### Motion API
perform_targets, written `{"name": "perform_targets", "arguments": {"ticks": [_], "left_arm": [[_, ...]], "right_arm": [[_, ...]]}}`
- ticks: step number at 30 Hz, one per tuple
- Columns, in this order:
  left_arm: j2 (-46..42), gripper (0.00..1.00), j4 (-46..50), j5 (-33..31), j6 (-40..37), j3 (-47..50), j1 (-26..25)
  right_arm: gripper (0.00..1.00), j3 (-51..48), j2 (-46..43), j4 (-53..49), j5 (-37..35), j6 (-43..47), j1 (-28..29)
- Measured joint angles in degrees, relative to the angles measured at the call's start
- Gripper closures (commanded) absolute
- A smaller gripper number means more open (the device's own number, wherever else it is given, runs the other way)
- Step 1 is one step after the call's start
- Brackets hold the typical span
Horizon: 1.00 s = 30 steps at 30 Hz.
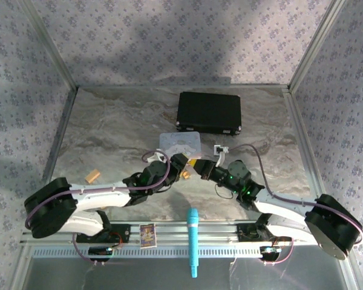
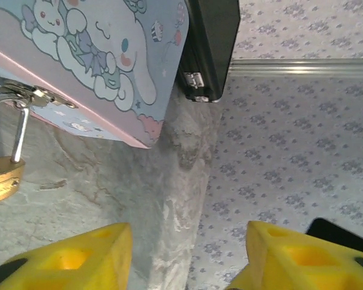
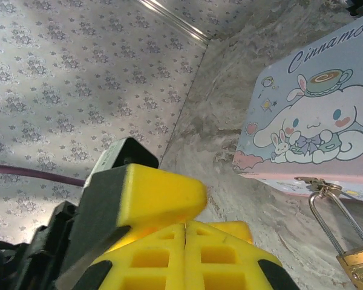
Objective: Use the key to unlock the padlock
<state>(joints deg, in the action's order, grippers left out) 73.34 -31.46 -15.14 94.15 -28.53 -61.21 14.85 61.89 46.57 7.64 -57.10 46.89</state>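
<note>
The brass padlock [image 2: 0, 180] hangs by its silvery shackle [image 2: 21, 133] from the hasp of a pastel cartoon tin [image 2: 97, 60], at the left edge of the left wrist view. My left gripper [image 2: 187, 260] stands open just right of it, with bare table between its yellow fingers. My right gripper [image 3: 186, 241] is shut, its fingers pressed flat together, and the padlock [image 3: 360, 263] sits to its lower right under the tin [image 3: 314, 121]. A yellow finger [image 3: 157, 193] of the left arm lies across it. From above, both grippers [image 1: 180, 162] [image 1: 199, 166] meet at the padlock [image 1: 186, 174]. The key is hidden.
A black case [image 1: 209, 112] lies behind the tin [image 1: 180, 144]. A tan cube-like bit [image 1: 92, 176] rests at the left. A blue marker-like stick [image 1: 193, 241] and a small card [image 1: 147, 234] sit at the near rail. Patterned walls close in the table.
</note>
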Motion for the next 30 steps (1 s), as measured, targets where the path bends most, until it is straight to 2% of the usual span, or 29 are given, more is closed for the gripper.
{"name": "perform_targets", "arguments": {"ticks": [5, 11, 14, 22, 23, 25, 26, 27, 28, 30], "left_arm": [[-4.74, 0.63, -0.07, -1.68, 0.31, 0.22, -0.04], [-3.82, 0.64, -0.17, -1.36, 1.75, 1.18, -0.04], [-3.48, 0.81, -0.24, -1.11, 2.71, 1.18, -0.04], [-3.52, 1.0, 0.37, -1.42, 1.88, 1.18, 0.07], [-3.61, 1.0, 0.74, -1.51, 1.49, 1.18, 0.07], [-4.72, 1.0, 2.82, -1.64, 0.0, 1.09, 0.07], [-5.86, 1.0, 5.46, -1.73, -1.31, 0.63, 0.07], [-6.91, 1.0, 8.52, -2.12, -2.56, -0.17, 0.07], [-8.09, 1.0, 12.33, -2.6, -4.22, -1.57, 0.07], [-10.25, 1.0, 17.7, -3.02, -7.52, -4.31, 0.52]], "right_arm": [[1.0, 0.0, 0.04, 0.31, -0.87, 0.0, 0.52], [1.0, 0.09, 1.64, 1.9, -1.46, -0.04, 1.16], [1.0, 0.11, 1.92, 1.92, -1.49, -0.04, 1.29], [1.0, 0.63, 3.8, 2.1, -1.49, -0.04, 1.79], [0.92, 0.76, 4.0, 2.03, -1.4, 0.0, 1.79], [0.59, 1.16, 4.17, 1.49, -0.48, 0.33, 1.66], [0.45, 1.33, 4.11, 1.4, 0.26, 0.87, 1.49], [0.29, 1.49, 3.85, 1.22, 0.83, 1.33, 1.25], [0.02, 1.6, 2.93, 0.31, 1.36, 2.29, 0.63], [0.02, 1.6, 0.0, -2.4, 2.03, 3.89, -1.11]]}}
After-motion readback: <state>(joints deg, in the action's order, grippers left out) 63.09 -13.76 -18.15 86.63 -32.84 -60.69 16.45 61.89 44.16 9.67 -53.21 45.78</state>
